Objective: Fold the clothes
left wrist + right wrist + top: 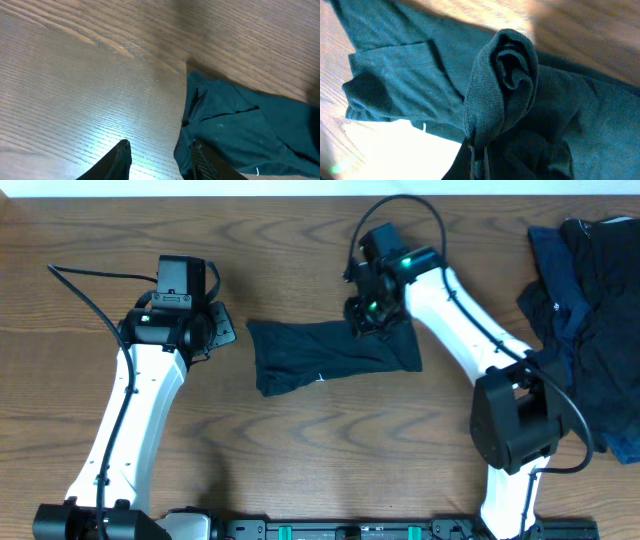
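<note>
We hold the right gripper point(366, 320) pinched on a raised fold of the T-shirt point(325, 358), which lies mid-table, about to let that fold go. The left gripper point(216, 330) stands spread and empty just beside its left edge, likely to anchor it.

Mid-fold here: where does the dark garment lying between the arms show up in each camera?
Overhead: dark garment at the centre of the frame.
Left wrist: lower right.
Right wrist: fills most of the frame.
Shared landmark: small white mark by its edge.
</note>
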Tool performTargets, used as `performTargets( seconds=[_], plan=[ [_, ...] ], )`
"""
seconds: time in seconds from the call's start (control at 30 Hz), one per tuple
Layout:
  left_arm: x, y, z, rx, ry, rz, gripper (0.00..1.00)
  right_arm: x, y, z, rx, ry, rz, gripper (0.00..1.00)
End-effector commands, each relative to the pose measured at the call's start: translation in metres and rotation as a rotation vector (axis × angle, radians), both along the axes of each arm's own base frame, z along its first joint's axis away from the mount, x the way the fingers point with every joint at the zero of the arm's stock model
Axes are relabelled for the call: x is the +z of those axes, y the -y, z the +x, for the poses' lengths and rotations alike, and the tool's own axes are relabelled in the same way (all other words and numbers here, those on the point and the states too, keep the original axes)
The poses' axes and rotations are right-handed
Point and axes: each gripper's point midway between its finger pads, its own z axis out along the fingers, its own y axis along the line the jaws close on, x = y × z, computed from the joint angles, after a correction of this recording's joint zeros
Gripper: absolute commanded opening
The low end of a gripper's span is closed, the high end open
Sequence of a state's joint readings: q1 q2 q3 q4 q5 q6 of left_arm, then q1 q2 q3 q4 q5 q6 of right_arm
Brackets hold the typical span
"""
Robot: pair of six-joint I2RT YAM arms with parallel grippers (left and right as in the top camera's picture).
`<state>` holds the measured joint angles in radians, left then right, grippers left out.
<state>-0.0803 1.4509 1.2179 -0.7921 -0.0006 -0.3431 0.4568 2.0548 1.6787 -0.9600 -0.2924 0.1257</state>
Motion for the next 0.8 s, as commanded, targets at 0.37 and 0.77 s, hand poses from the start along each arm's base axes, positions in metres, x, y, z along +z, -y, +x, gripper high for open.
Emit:
performTargets(
  seconds=[0.37,0.77],
  plan=[
    [-0.001,-0.004,-0.002,0.019,-0.006,0.007,0.41,-0.011,-0.006,-0.001,-0.041,0.006,-0.016,0.02],
    [-0.001,-0.004,-0.002,0.018,-0.009,0.007,0.42,0.045,-0.082,-0.025,0.247,-0.038,0.501,0.71]
  ],
)
